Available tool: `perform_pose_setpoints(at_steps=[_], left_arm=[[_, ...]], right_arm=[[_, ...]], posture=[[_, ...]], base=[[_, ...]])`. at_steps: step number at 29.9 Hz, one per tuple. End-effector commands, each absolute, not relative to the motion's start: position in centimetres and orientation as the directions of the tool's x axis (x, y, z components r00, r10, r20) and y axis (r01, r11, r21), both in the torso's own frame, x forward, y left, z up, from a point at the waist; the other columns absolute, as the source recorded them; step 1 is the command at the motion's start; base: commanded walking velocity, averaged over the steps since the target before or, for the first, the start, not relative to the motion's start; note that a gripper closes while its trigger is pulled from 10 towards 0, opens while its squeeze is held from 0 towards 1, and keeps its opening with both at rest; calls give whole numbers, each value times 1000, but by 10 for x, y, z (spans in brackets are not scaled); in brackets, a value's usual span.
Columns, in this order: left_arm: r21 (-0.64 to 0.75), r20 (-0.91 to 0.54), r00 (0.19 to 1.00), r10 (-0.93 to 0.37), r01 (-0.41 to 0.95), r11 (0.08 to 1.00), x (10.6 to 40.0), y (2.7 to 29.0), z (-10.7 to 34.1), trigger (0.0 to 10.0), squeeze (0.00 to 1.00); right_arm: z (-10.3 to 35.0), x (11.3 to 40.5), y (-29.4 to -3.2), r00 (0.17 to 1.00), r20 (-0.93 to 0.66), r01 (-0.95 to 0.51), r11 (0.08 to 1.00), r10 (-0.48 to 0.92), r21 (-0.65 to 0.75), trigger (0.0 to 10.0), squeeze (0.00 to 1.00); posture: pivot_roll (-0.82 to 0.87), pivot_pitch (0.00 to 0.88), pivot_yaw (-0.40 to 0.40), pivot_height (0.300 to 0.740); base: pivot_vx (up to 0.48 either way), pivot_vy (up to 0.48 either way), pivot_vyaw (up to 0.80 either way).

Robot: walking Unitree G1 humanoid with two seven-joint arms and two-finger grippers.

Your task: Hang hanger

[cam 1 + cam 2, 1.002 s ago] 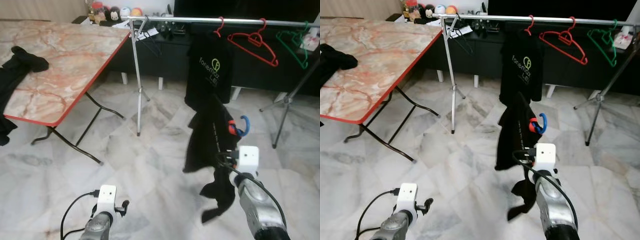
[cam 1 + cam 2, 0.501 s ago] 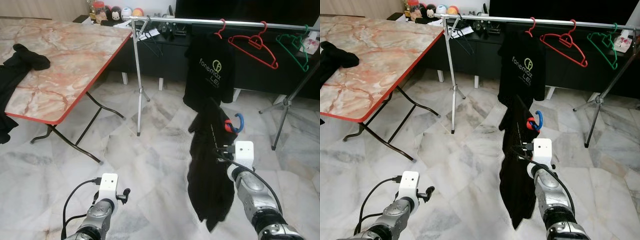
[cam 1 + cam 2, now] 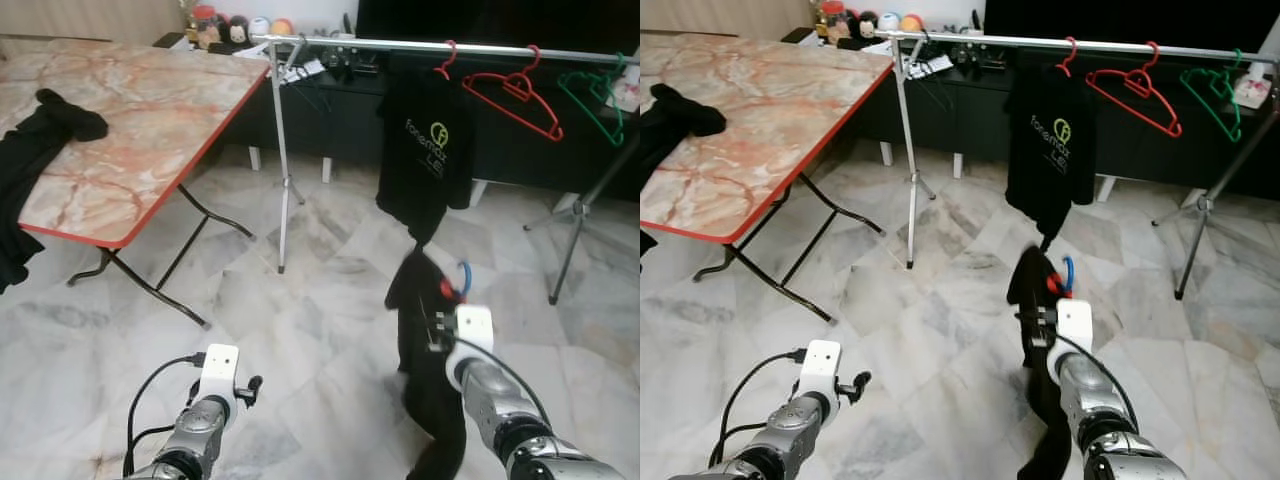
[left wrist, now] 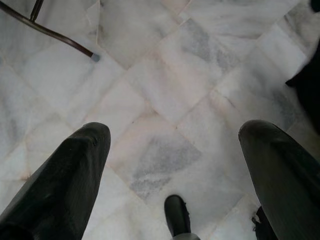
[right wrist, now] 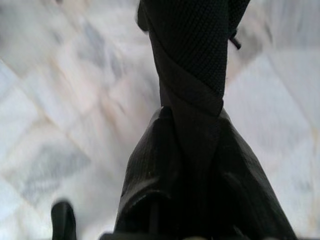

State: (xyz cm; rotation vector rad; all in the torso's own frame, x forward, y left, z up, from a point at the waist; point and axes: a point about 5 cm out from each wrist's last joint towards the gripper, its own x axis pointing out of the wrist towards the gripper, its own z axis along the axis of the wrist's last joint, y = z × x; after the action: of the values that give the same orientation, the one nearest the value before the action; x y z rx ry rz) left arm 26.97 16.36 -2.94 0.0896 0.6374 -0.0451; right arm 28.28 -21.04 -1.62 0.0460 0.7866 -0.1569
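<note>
- Far left: bench (image 3: 150, 110) with marble-look top and red edge; a dark garment (image 3: 40, 140) is draped over its left side.
- Left tool (image 4: 170, 165) hangs low over the marble floor (image 3: 300, 330); fingers spread wide, nothing between them. Idle.
- Clothes rail (image 3: 400, 44) runs across the back. On it: black T-shirt (image 3: 425, 160) on a red hanger, then an empty red hanger (image 3: 512, 95), then a green hanger (image 3: 590, 95).
- T-shirt print reads roughly "fonemax", with a round logo and smaller text below that is too small to read.
- Right tool (image 5: 192, 165) is closed on a bunched black garment (image 3: 425, 370), held low in front of the rail. The cloth is on a hanger with a blue hook (image 3: 462, 275) and a red part at the neck.
- The blue hook is well below the rail, not yet hung.
- Handling, judged: the load is light, but the cloth is limp, swings, and hides the hanger frame. Grip through fabric may slip. Better hold is the stiff neck under the hook, keeping the hook free and upright for the rail.
</note>
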Motion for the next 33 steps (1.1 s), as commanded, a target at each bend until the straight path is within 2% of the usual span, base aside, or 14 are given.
perform_pose_setpoints(at_steps=[1, 7, 10, 12, 16, 19, 21, 22, 24, 26, 29, 33], left_arm=[[80, -635, 773, -20, 91, 993, 263, 162, -36, 10000, 0], [84, -641, 767, -22, 98, 992, 264, 161, -36, 10000, 0], [81, -633, 774, -7, 75, 994, 264, 161, -35, 10000, 0], [70, -600, 800, 10, 40, 997, 267, 162, -32, 10000, 0], [35, -555, 830, 58, -46, 998, 268, 164, -29, 10000, 0], [56, -516, 854, 67, -44, 997, 270, 165, -25, 10000, 0], [78, -369, 925, 85, -60, 995, 301, 183, 9, 10000, 0], [78, -369, 925, 85, -60, 995, 301, 183, 9, 10000, 0], [83, -221, 972, 81, -64, 994, 326, 206, 47, 10000, 0], [90, -223, 972, 81, -62, 994, 326, 210, 48, 10000, 0], [99, -309, 946, 95, -67, 993, 318, 210, 34, 10000, 0], [90, -410, 912, 15, 24, 996, 314, 185, 19, 10000, 0]], right_arm=[[-16, 282, -214, 688, -713, 173, 985, -138, -24, 10000, 0], [-15, 284, -214, 685, -718, 140, 989, -126, -41, 10000, 0], [-3, 295, -218, 744, -654, 168, 986, -138, -17, 10000, 0], [16, 312, -219, 817, -563, 146, 989, -124, -6, 10000, 0], [27, 318, -227, 845, -515, 152, 988, -145, -30, 10000, 0], [35, 322, -233, 870, -465, 143, 986, -164, -79, 10000, 0], [39, 323, -233, 898, -407, 135, 984, -170, -113, 10000, 0], [39, 323, -233, 898, -407, 135, 984, -170, -113, 10000, 0], [49, 328, -235, 920, -356, 137, 986, -163, -97, 10000, 0], [48, 328, -234, 920, -359, 132, 987, -158, -95, 10000, 0], [32, 320, -228, 884, -440, 152, 987, -161, -56, 10000, 0], [21, 316, -215, 852, -506, 139, 990, -134, -29, 10000, 0]], posture=[[-41, 0, -45, 740], [-49, 0, -51, 740], [-46, 0, -51, 740], [-52, 0, -47, 740], [-58, 0, -48, 740], [-49, 0, -52, 740], [-49, 0, -52, 740], [-49, 0, -52, 740], [-49, 0, -52, 740], [-29, 0, -57, 740], [-32, 0, -57, 740], [-40, 0, -50, 740]], base=[[0, 0, 0], [0, 0, 0], [0, 0, 0], [0, 0, 0], [0, 0, 0], [0, 0, 0], [0, 0, 0], [0, 0, 0], [0, 0, 0], [0, 0, 0], [0, 0, 0], [0, 0, 0]])
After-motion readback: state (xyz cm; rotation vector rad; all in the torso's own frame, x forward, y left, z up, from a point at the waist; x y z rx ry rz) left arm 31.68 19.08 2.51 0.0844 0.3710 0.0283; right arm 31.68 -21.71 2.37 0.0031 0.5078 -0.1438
